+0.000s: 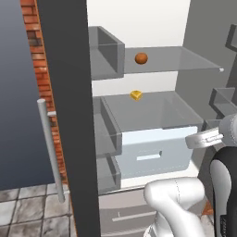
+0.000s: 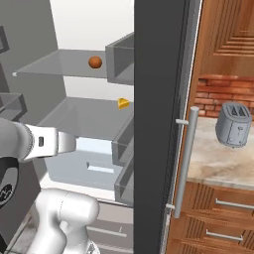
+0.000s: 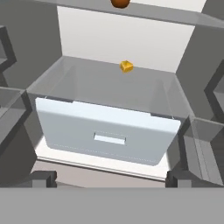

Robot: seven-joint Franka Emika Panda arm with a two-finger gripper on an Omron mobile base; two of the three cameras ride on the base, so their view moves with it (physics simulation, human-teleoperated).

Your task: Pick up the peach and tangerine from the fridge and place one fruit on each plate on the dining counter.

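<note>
A brick wall (image 1: 33, 51) is seen at far left, then the fridge (image 1: 65, 92) door. Inside, an orange round fruit (image 1: 141, 58) rests on the upper shelf, a yellow wedge (image 1: 136, 95) below. The gripper (image 3: 109, 178) is spread apart, empty. A toaster (image 2: 233, 124) stands rightmost.

Glossy white arm (image 1: 178, 203), black joints, silver wrist.

Brick wall (image 1: 32, 28), tiled floor (image 1: 28, 210), wooden cabinets (image 2: 223, 30).
</note>
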